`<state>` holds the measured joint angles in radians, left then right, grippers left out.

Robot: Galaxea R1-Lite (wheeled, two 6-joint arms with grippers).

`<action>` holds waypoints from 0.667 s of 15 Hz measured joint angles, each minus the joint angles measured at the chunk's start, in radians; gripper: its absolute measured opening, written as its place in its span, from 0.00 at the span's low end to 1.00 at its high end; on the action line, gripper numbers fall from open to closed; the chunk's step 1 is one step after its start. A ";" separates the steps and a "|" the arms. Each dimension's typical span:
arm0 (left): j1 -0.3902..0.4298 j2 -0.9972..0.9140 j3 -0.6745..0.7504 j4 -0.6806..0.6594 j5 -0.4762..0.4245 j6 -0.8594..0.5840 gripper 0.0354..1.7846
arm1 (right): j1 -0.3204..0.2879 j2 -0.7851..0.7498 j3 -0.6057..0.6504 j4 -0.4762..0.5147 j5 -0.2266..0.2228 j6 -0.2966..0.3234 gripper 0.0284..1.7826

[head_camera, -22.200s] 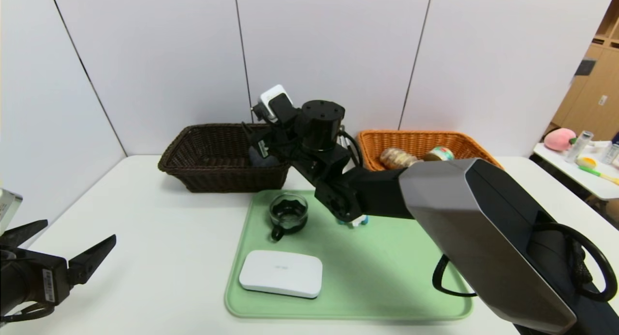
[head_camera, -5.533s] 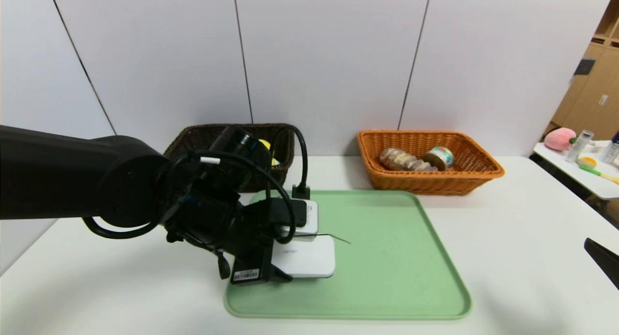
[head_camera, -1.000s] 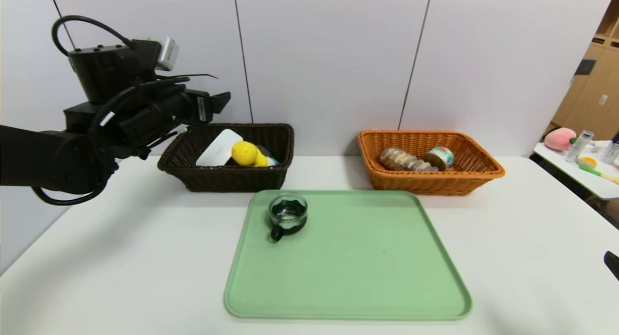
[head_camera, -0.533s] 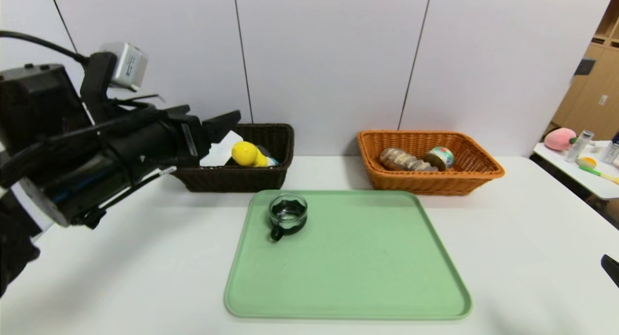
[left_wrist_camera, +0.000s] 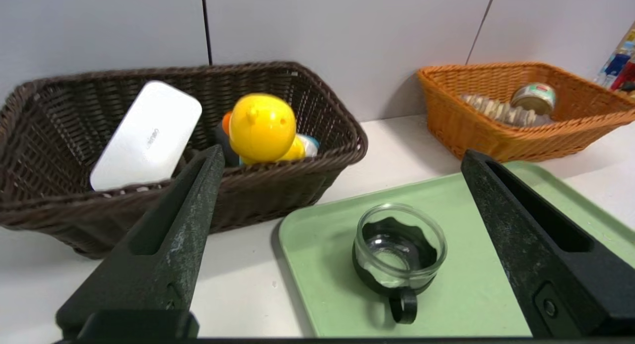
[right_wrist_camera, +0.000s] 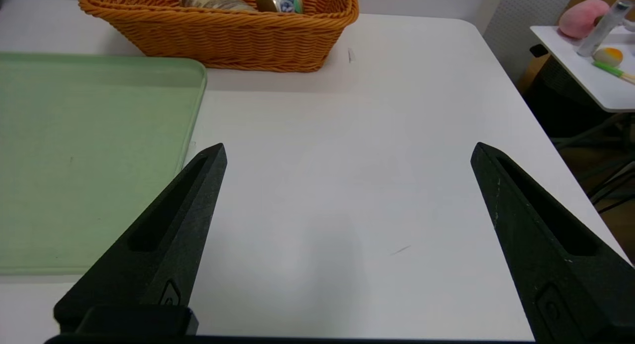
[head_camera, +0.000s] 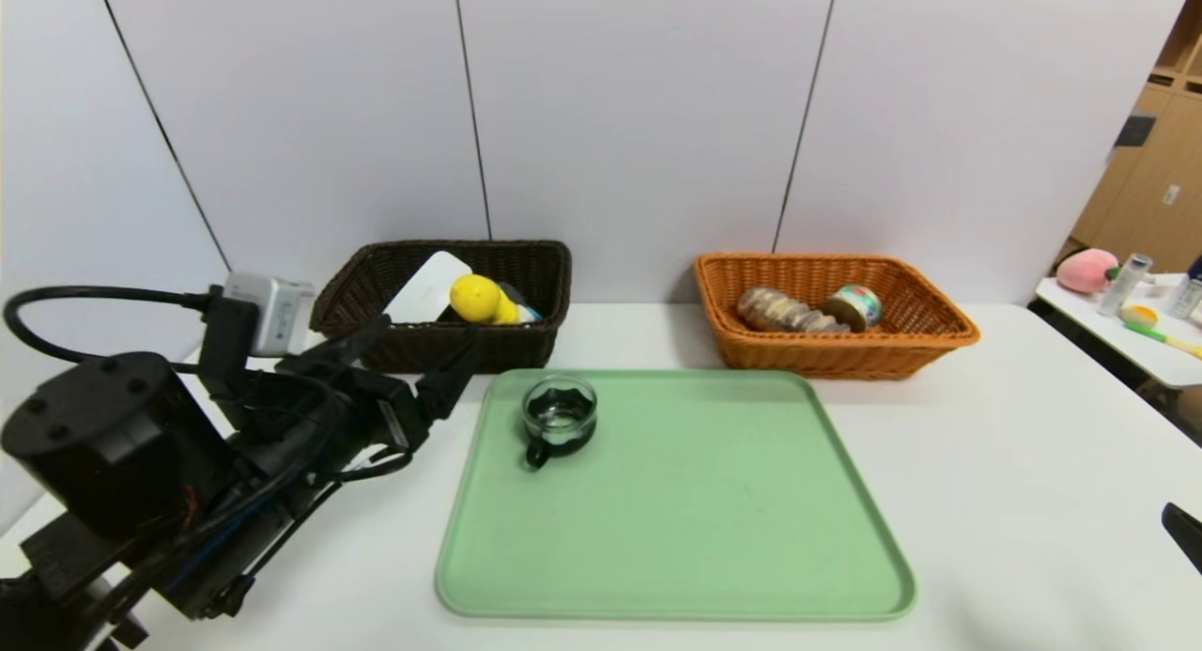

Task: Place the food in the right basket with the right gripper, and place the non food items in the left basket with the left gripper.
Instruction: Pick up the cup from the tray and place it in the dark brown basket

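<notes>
Already the bread roll [head_camera: 784, 312] and tin [head_camera: 851, 305] are seen in the orange basket [head_camera: 925, 334], while only the glass cup [head_camera: 559, 417] is left on the tray [head_camera: 704, 538], faced by the spread, empty left gripper [head_camera: 413, 355].

We see a pale green tray [head_camera: 714, 529] with rounded corners lying flat at the centre of a white table [head_camera: 1014, 444]. From the tray's middle, its near edge lies at six o'clock, close to the table's front. Behind the table stands a wall of light grey panels [head_camera: 620, 116] split by thin dark vertical seams.

At about two o'clock from the tray, well apart from our table, a second white table [head_camera: 1127, 336] carries a pink peach-shaped soft toy [head_camera: 1086, 270], a clear bottle [head_camera: 1125, 283] just beside it, and a small yellow and green object we cannot identify. Beyond that stand light wooden cabinets [head_camera: 1160, 177].
</notes>
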<state>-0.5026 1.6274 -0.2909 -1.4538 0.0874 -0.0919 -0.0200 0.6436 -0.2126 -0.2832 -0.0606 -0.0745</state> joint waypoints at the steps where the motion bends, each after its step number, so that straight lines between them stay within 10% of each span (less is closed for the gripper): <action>1: -0.003 0.054 0.013 -0.042 0.004 -0.002 0.94 | 0.000 0.001 -0.003 -0.001 0.000 0.000 0.95; 10: -0.114 0.374 -0.079 -0.068 0.078 -0.008 0.94 | 0.000 0.009 -0.004 -0.001 0.000 0.000 0.95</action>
<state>-0.6166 2.0013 -0.3694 -1.5215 0.1653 -0.0996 -0.0200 0.6521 -0.2168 -0.2838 -0.0611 -0.0745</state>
